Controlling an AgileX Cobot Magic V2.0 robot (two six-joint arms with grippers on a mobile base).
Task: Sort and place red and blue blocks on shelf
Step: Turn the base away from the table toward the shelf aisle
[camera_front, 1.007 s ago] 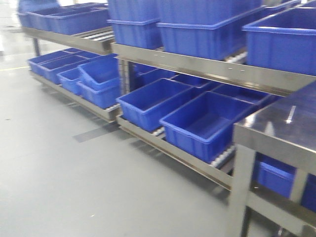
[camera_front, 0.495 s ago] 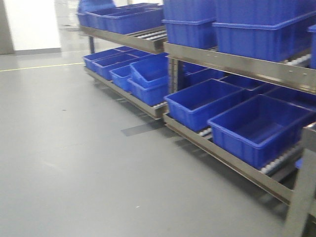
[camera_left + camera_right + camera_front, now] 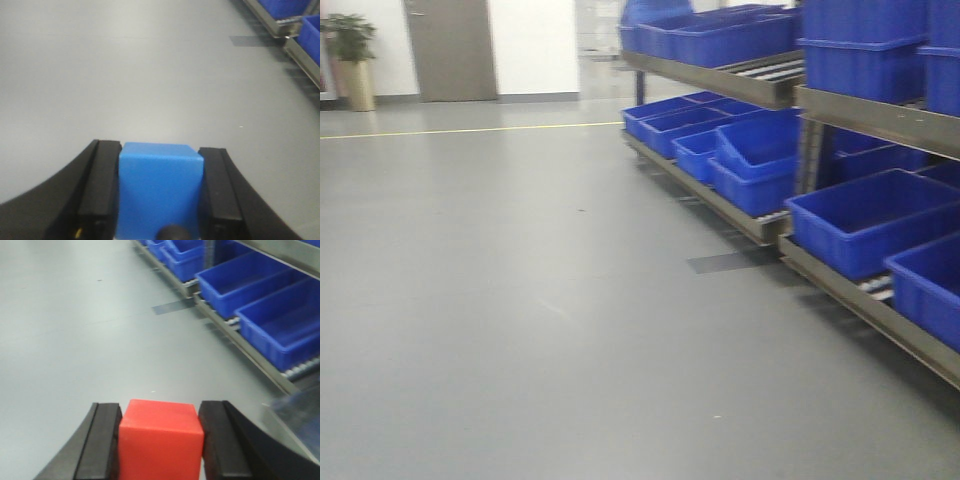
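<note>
Left gripper (image 3: pixel 160 150) pinches blue block (image 3: pixel 160 195); right gripper (image 3: pixel 160 407), apparently, red block (image 3: pixel 161 445)

Smooth grey floor (image 3: pixel 520 330) with soft glare, crossed by a thin yellow line (image 3: pixel 470 130). At eleven o'clock, a white wall (image 3: pixel 535 45), grey door (image 3: pixel 450 50) and potted plant (image 3: pixel 350 50).

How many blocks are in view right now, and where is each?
2. The blue block is clamped in the left gripper; the red block is clamped in the right gripper. None show on the shelf, though its bins could hide some.
</note>
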